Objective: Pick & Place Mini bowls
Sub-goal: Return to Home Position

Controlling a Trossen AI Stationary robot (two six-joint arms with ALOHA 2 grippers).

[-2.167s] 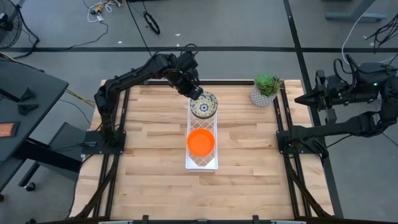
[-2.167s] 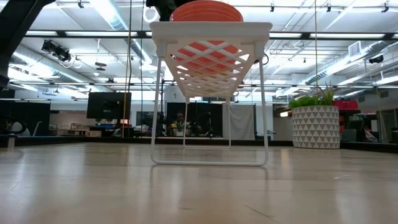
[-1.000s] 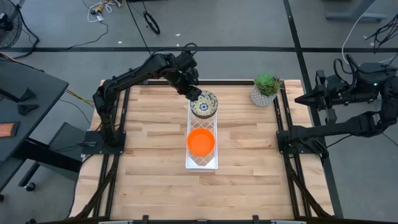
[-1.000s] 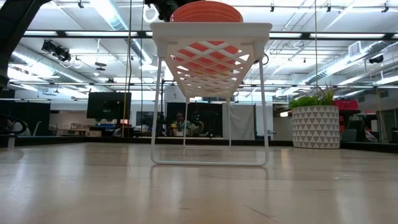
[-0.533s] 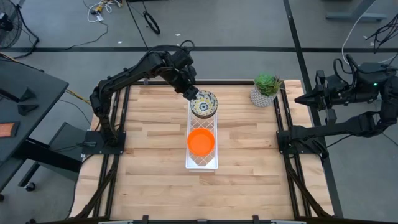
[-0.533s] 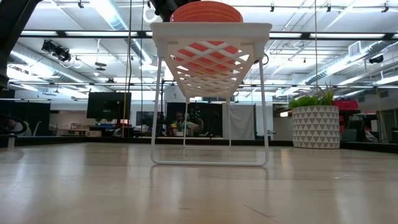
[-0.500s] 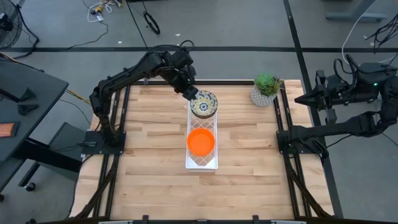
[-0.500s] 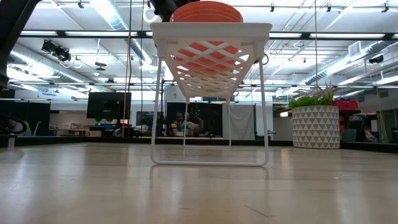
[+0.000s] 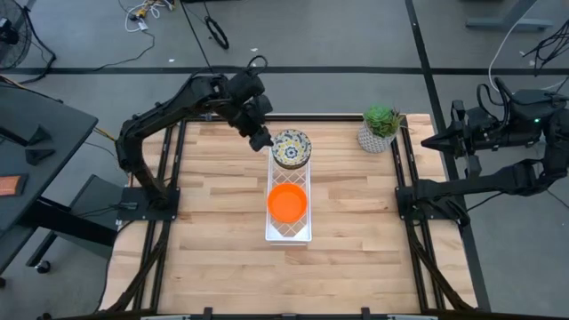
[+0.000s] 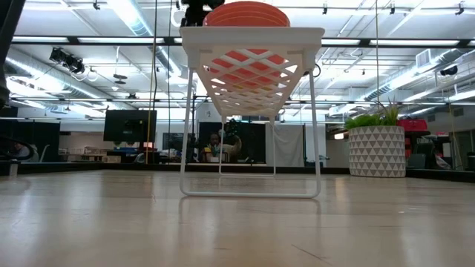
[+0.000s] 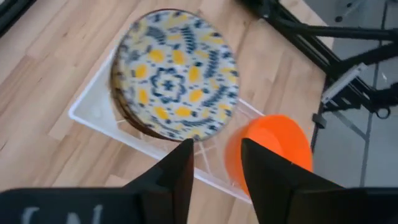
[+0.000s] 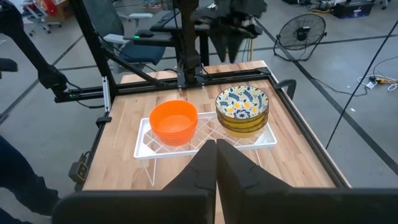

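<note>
From above, two stacks of mini bowls sit on a white wire rack [image 9: 289,233] at the middle of the wooden table [image 9: 204,240]: the patterned stack [image 9: 291,148] at the rack's end toward the far edge, the orange stack [image 9: 287,203] toward its near end. The left gripper [image 9: 263,142] hangs just beside the patterned stack. The right gripper [image 9: 437,142] waits beyond the right edge, near a potted plant [image 9: 380,127] in the far right corner. At table height, only the orange stack [image 10: 246,12] shows on the rack [image 10: 252,33]. The left wrist view shows the left gripper [image 11: 216,146] narrowly parted and empty above the patterned stack [image 11: 174,84]. The right wrist view shows the right gripper [image 12: 216,144] closed and empty. Every bowl in view is stacked, so placing looks done; only parking the left arm seems left.
</note>
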